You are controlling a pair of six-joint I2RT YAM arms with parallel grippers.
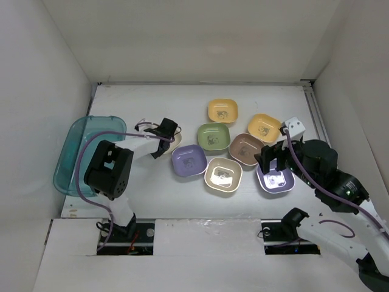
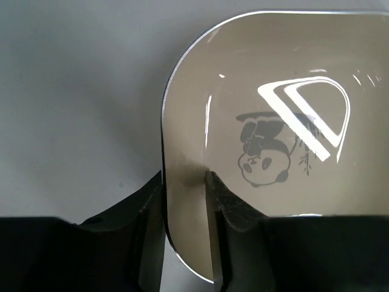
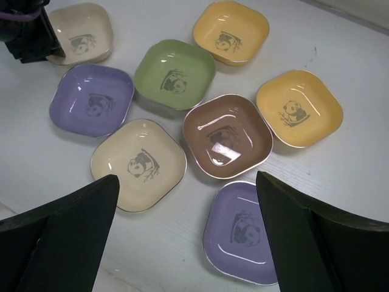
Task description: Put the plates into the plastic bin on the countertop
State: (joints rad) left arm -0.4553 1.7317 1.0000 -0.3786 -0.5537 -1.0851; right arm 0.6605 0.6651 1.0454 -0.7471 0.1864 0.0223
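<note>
Several small rounded-square plates lie grouped on the white countertop (image 1: pixel 152 188). My left gripper (image 2: pixel 185 182) is closing on the rim of the beige plate (image 2: pixel 273 121), one finger outside its edge and one inside; from above this plate (image 1: pixel 177 142) is mostly hidden under the gripper (image 1: pixel 165 137). The teal plastic bin (image 1: pixel 73 152) sits at the far left, partly behind the left arm. My right gripper (image 3: pixel 188 207) hangs open above a purple plate (image 3: pixel 243 231), touching nothing; in the top view it (image 1: pixel 273 167) hovers over that plate (image 1: pixel 275 181).
Other plates nearby are cream (image 3: pixel 138 164), brown (image 3: pixel 228 135), green (image 3: pixel 175 74), a second purple (image 3: pixel 91 100) and two yellow-orange (image 3: pixel 231 31) (image 3: pixel 299 108). White walls enclose the countertop on the left, back and right.
</note>
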